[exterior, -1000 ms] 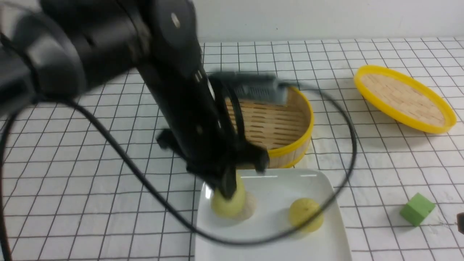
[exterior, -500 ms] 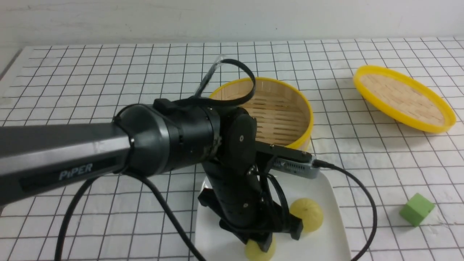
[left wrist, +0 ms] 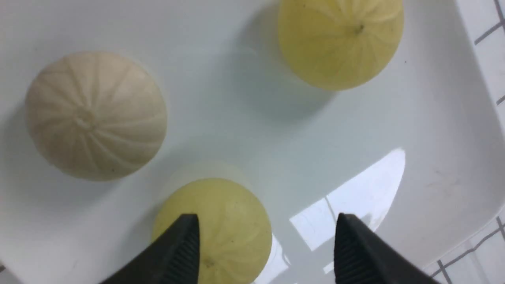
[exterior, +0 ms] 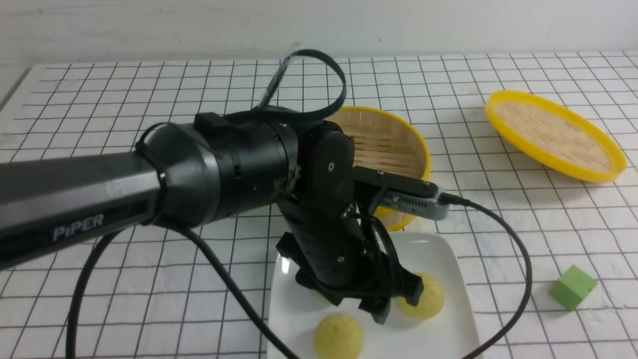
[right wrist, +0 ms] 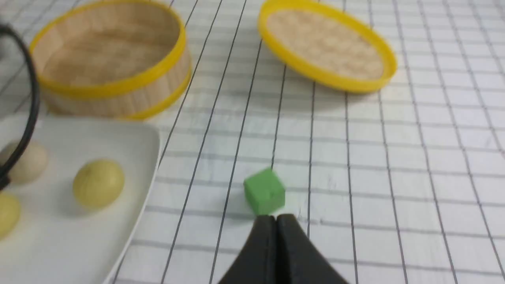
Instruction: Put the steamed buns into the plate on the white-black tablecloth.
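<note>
The white plate [exterior: 451, 252] sits on the white-black tablecloth [exterior: 149, 99] at the front centre. Three steamed buns lie in it. In the left wrist view these are a beige bun [left wrist: 94, 116], a yellow-green bun [left wrist: 341, 43] and a second yellow-green bun [left wrist: 221, 225]. The front view shows only the two yellow-green buns [exterior: 339, 336] [exterior: 428, 304]; the arm hides the beige one. My left gripper [exterior: 397, 303] [left wrist: 268, 236] hovers open and empty just above the plate. My right gripper [right wrist: 276, 221] is shut and empty over the cloth, right of the plate [right wrist: 79, 244].
A yellow-rimmed bamboo steamer basket [exterior: 398, 144] stands empty behind the plate. Its woven lid [exterior: 553, 134] lies at the back right. A green cube [exterior: 573, 287] [right wrist: 264, 191] sits on the cloth right of the plate, just ahead of my right gripper.
My left gripper carried a yellow-green bun to the plate's front, opened and let it go, then rose a little. The bun now lies free on the plate.
</note>
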`<state>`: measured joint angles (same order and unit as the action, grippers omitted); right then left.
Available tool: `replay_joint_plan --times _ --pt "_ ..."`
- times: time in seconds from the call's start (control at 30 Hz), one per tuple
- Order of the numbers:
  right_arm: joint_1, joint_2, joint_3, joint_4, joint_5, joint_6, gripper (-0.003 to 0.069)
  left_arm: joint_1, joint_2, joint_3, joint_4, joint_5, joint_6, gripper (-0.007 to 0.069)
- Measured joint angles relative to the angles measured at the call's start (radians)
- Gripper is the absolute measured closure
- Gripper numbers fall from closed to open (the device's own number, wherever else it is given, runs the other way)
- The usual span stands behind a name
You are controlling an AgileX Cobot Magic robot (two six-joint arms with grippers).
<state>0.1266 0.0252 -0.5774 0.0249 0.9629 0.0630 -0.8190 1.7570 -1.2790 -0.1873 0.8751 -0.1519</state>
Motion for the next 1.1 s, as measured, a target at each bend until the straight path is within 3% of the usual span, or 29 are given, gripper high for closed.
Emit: replay_joint_plan --times 0.03,0.13,0.27,0.33,0.43,1.1 --pt "0.0 -0.005 0.015 -0.002 -0.013 0.005 0.0671 0.0 0.0 0.0 0.001 0.0 0.0 0.0181" --pt "0.0 -0.039 0.143 -0.005 -0.251 0.025 0.0671 0.0 0.0 0.0 0.001 0.011 0.0 0.0272" --pt "0.0 -0.039 0.282 -0.005 -0.47 0.026 0.067 0.0 0.0 0.0 0.005 0.028 0.0 0.0466" --pt "0.0 -0.039 0.311 -0.005 -0.52 0.026 0.067 0.0 0.0 0.0 0.008 0.033 0.0 0.0551" --pt "0.0 -0.039 0.334 -0.005 -0.547 0.026 0.0669 0.0 0.0 0.0 0.014 0.034 0.0 0.0614" --pt "0.0 -0.039 0.335 -0.005 -0.534 0.026 0.0657 0.0 0.0 0.0 0.069 0.035 0.0 0.0622"
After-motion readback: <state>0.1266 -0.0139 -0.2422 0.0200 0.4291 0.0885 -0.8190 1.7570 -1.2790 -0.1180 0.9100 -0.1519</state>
